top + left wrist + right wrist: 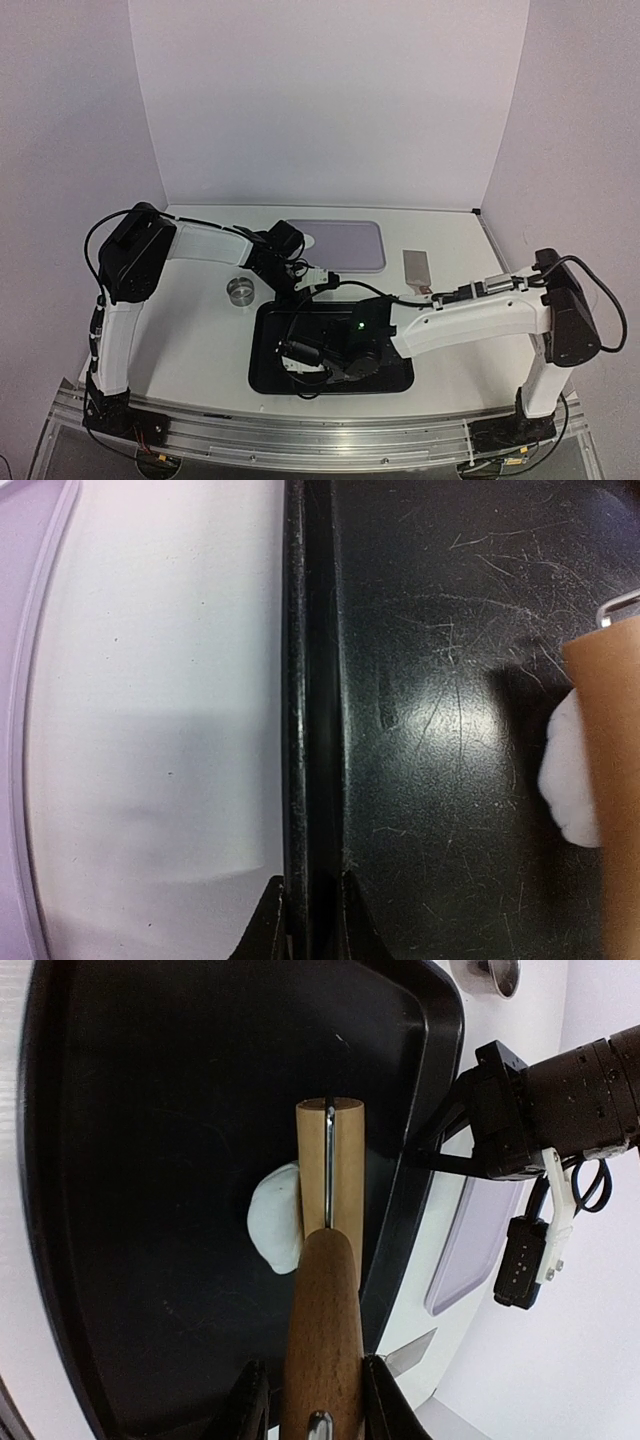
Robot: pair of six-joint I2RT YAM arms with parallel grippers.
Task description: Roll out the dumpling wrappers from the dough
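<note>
The dough (275, 1218) lies in the black tray (150, 1110) under the rolling pin (345, 1180), bulging sideways. The right tool (318, 1400) grips the pin's handle, its axis roughly along the table's far edge. The left tool (308, 925) clamps the tray's far rim.

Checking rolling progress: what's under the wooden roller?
White dough on the black tray sticks out beside the wooden roller; the part beneath it is hidden.

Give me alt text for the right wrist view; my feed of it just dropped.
The right claw grips a wooden rolling pin whose barrel rests on the white dough in the black tray. The left claw pinches the tray's rim.
</note>
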